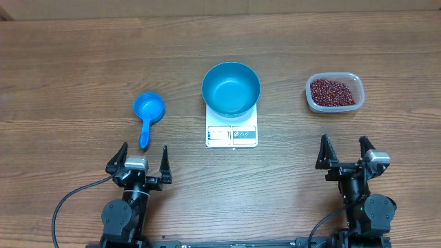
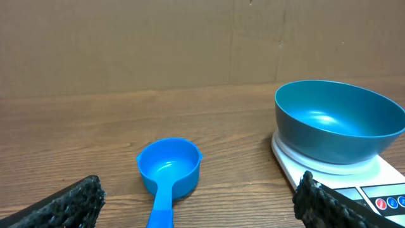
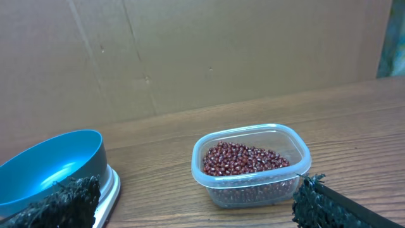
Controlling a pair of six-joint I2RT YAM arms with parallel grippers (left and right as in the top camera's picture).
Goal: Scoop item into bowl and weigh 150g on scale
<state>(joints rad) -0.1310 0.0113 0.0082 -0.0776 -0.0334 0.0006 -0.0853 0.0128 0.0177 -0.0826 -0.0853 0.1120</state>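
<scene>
Wood bench (image 1: 69, 55); we reckon beans (image 1: 334, 91) loose, light, spill-prone, so grab scoop (image 1: 147, 114) by stiff handle; L+R jaws wide, empty

left arm (image 1: 125, 213): black, round joints, small grey block (image 1: 136, 164) on top | left gripper (image 1: 145, 146): two black pointy fingers (image 2: 69, 202), rough and bumpy | right arm (image 1: 368, 210): black, same grey block | right gripper (image 1: 342, 138): black pointy fingers too | cable (image 1: 56, 227): thin, black, curls out by each arm
</scene>
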